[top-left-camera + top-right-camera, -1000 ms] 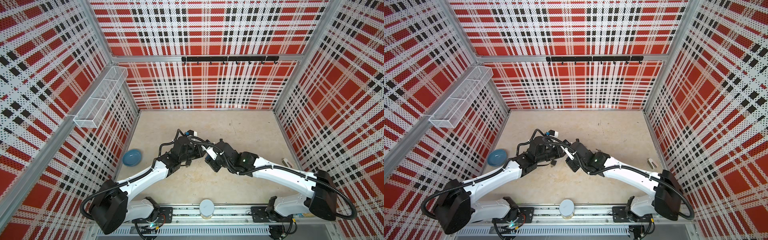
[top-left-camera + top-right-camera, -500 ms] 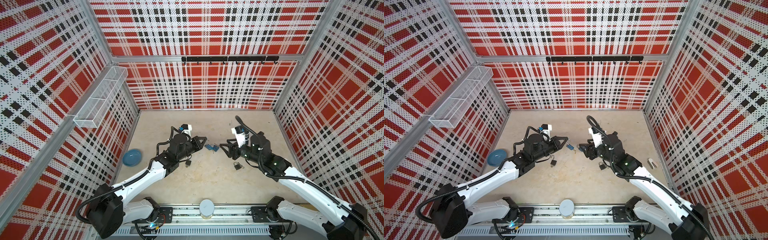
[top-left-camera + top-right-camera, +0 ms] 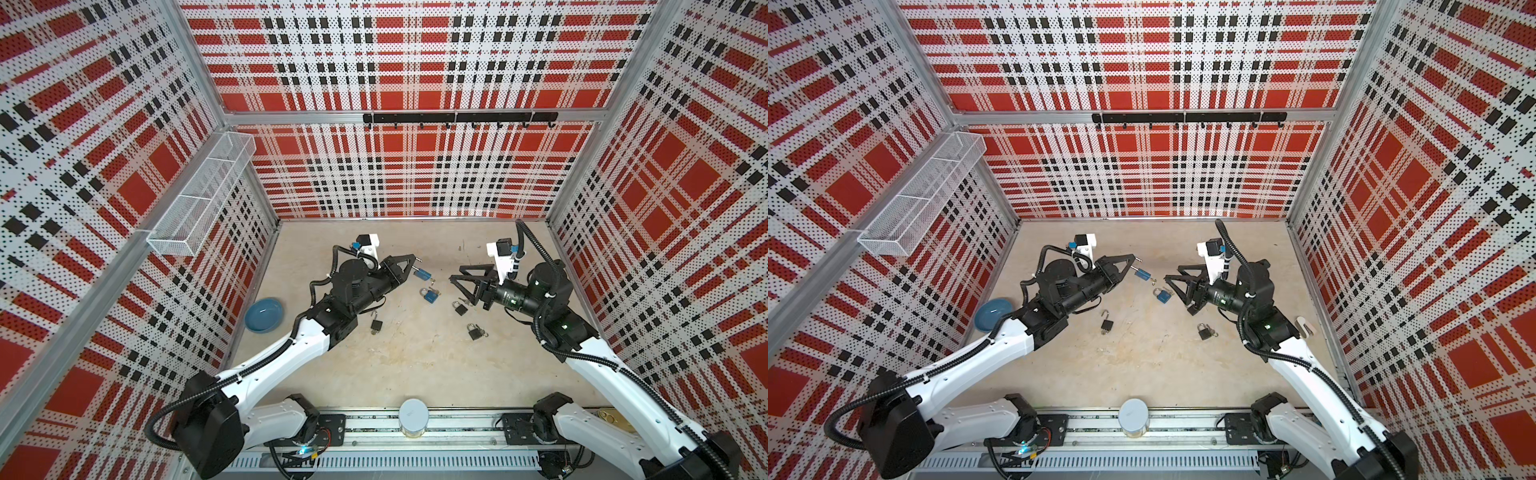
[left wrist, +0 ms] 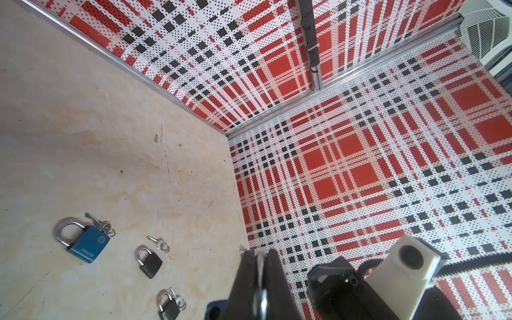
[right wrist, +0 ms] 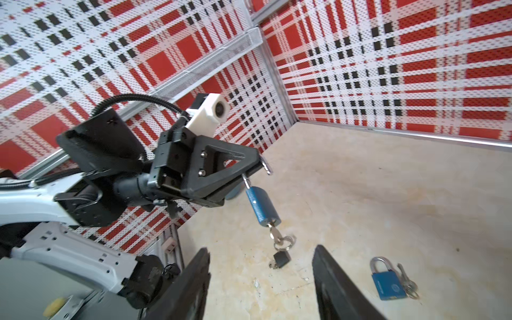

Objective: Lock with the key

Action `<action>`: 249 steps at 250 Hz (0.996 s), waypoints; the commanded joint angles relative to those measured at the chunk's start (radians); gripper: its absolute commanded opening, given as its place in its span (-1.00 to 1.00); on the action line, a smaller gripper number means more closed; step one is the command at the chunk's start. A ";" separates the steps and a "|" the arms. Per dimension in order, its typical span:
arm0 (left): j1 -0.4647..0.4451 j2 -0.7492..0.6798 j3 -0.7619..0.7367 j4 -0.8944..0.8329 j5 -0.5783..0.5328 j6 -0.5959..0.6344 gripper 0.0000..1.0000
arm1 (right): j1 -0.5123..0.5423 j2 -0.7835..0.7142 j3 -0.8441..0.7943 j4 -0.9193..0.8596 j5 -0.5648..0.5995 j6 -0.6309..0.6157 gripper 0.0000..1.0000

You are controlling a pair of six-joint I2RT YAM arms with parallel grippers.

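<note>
My left gripper (image 5: 260, 166) is shut on the silver shackle of a blue padlock (image 5: 261, 206), which hangs from it above the floor. A key (image 5: 275, 234) with a ring sticks out of the padlock's underside. Both top views show this padlock (image 3: 423, 273) just past the left gripper (image 3: 413, 262). In the left wrist view the shut fingers (image 4: 249, 266) pinch the silver shackle. My right gripper (image 5: 261, 249) is open and holds nothing; it faces the hanging padlock from a short distance. In a top view the right gripper (image 3: 455, 280) is right of the padlock.
A second blue padlock (image 3: 431, 295) with keys lies on the floor between the arms. Black padlocks (image 3: 376, 326) (image 3: 460, 306) (image 3: 475, 331) lie nearby. A blue bowl (image 3: 264, 314) sits by the left wall, under a wire basket (image 3: 199, 195). A white cylinder (image 3: 413, 417) stands at the front rail.
The two arms were close together in the middle and have drawn apart. The right gripper has backed off to the right and opened wider. The left gripper keeps the blue padlock.
</note>
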 commanded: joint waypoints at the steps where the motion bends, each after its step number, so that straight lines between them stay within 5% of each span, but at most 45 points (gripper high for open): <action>1: -0.008 -0.028 0.043 0.087 -0.001 -0.057 -1.00 | -0.002 0.033 0.007 0.120 -0.101 0.016 0.21; 184: -0.036 0.022 0.111 0.117 0.061 -0.145 -1.00 | 0.013 0.147 0.090 0.172 -0.165 -0.076 0.18; 249: -0.040 0.039 0.111 0.151 0.067 -0.164 -1.00 | 0.066 0.185 0.132 0.093 -0.116 -0.157 0.00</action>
